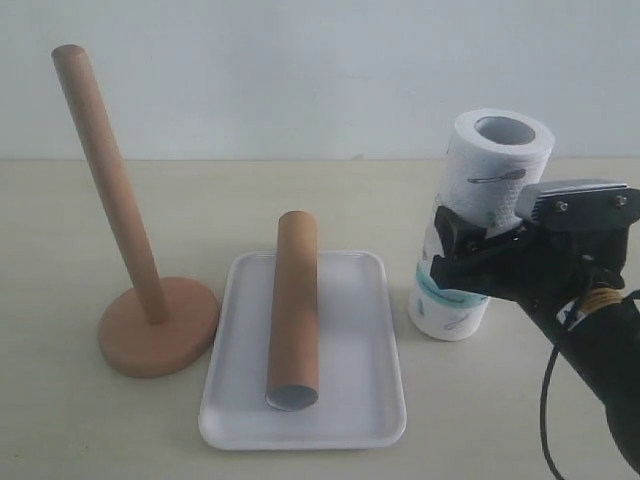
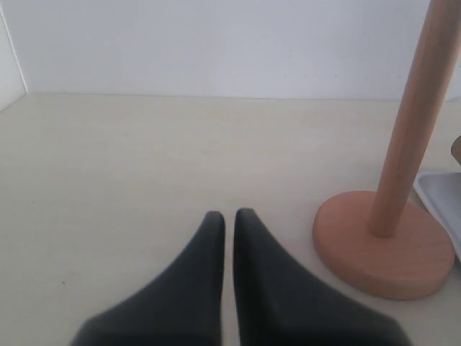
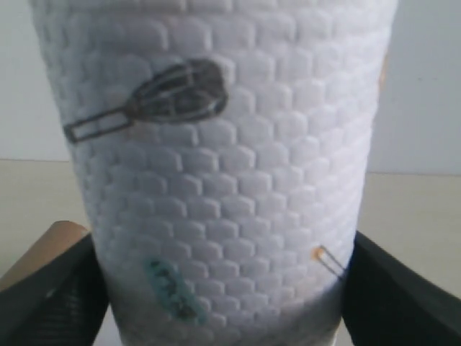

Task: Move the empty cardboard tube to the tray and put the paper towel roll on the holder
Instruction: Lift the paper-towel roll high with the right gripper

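Paper towel roll (image 1: 492, 165), 1 item: stood upright, core vertical, just right of the tray (image 1: 236, 418), pinched about mid-height between the jaws of your right gripper (image 1: 460, 255); the holder (image 1: 112, 195), pole also upright, stood well left across the tray, nearer your left gripper (image 2: 225, 220), its 2 fingers pressed together, empty.

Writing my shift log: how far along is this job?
Done: the empty cardboard tube lies in the tray. In hand: the right gripper clasps the paper towel roll, standing on the table. Remaining: slipping it onto the holder, whose pole is bare.
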Tool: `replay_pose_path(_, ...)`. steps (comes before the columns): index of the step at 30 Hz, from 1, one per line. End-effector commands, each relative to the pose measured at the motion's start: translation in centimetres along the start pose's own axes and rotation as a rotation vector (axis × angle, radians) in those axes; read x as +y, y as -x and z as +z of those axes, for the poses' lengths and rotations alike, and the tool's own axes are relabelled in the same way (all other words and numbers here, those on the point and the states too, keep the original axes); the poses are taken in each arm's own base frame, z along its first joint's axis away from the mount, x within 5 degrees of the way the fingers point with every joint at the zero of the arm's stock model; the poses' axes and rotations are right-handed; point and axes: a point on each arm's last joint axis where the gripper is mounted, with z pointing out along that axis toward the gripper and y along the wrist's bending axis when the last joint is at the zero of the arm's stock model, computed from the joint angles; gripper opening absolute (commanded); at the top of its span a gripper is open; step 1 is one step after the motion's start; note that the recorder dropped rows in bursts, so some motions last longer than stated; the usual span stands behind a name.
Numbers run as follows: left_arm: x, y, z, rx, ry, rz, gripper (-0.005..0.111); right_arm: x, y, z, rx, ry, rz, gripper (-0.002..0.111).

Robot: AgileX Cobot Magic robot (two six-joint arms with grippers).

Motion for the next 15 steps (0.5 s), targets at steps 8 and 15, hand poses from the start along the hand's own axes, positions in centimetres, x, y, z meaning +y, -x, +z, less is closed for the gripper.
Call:
replay_pose_path(8,0.0,-0.1,0.0,0.000,0.001,-0.004,0.004,0.1,-0.5,0.0,0.048,0.015,-0.070,0.000)
replay_pose_path(15,0.0,-0.1,0.0,0.000,0.001,-0.004,0.004,0.6,-0.5,0.0,0.049,0.073,-0.092,0.000)
